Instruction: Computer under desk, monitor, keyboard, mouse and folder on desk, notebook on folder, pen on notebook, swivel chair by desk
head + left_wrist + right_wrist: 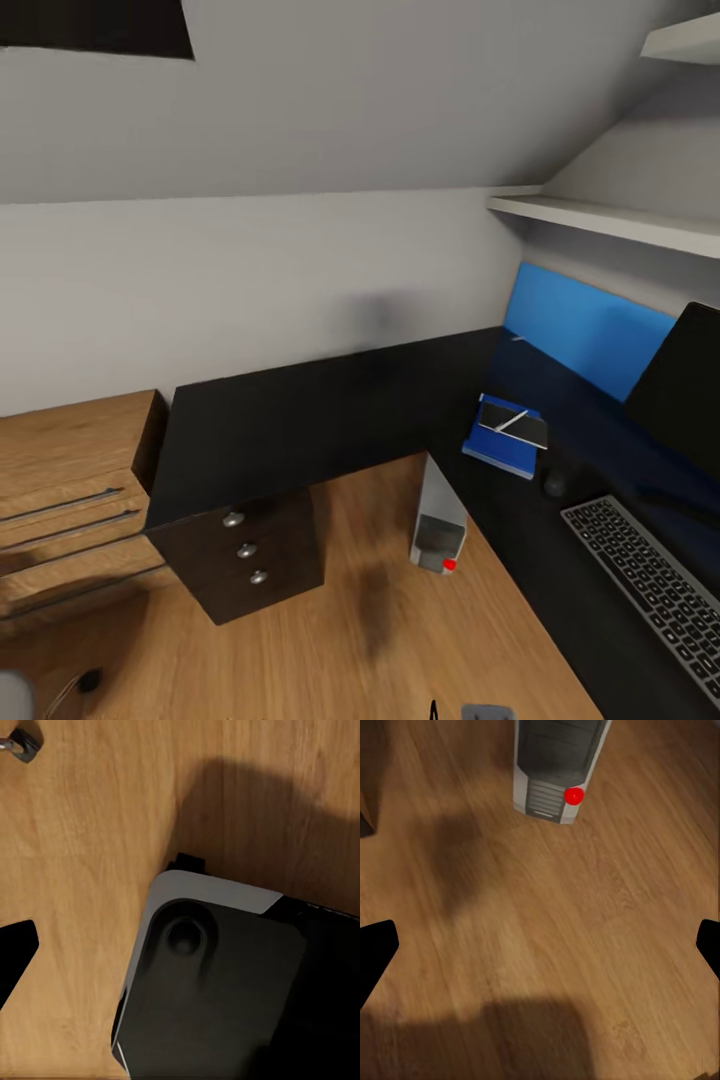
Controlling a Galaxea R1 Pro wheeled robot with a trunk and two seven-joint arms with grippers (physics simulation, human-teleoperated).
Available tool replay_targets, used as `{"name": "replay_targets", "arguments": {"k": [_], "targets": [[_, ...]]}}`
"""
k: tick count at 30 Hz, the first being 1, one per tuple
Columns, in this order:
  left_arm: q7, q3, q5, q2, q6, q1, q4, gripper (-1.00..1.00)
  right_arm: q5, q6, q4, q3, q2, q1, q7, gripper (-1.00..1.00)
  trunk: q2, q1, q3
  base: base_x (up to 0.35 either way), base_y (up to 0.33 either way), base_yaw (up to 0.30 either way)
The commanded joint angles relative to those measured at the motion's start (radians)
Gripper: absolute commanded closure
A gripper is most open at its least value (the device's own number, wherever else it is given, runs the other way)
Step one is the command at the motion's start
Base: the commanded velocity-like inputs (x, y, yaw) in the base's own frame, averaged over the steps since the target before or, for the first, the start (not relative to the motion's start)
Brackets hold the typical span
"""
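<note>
Both our hands hang low over the wood floor [547, 945]. The right gripper [544, 937] is spread wide and holds nothing; of the left gripper [15, 960] we see one dark fingertip, so we cannot tell how open it is.

Straight ahead of the right fingers stands the computer [556, 765], a silver-grey tower with a vented dark front and red light, tucked at the desk [300, 420] edge. A careless forward sweep could knock it over (its footprint is narrow).

Up on the desk, well beyond our hands, the blue folder [500, 440] carries the notebook [515, 425] and pen [511, 421], with mouse [555, 484], keyboard [650, 580] and monitor [685, 390] alongside.
</note>
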Motion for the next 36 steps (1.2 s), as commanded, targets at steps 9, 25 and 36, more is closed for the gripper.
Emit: {"name": "replay_targets", "arguments": {"k": [9, 25, 36], "targets": [[0.005, -0.01, 0.007, -0.004, 0.017, -0.002, 0.001, -1.0, -0.007, -0.015, 0.013, 0.003, 0.002, -0.001, -0.008, -1.0, 0.062, -0.034, 0.033, 0.0, 0.0, 0.162], [0.004, -0.01, 0.006, -0.005, 0.011, -0.002, 0.001, -1.0, -0.009, -0.019, 0.012, -0.077, -0.012, -0.002, 0.002, -1.0, 0.174, -0.096, 0.083, 0.0, 0.0, 0.117], [0.003, -0.015, 0.006, -0.007, -0.196, -0.002, 0.015, -1.0, -0.006, -0.088, 0.015, -0.077, -0.021, -0.001, 0.005, -1.0, 0.209, -0.115, 0.109, 0.0, 0.0, 0.219]]}}
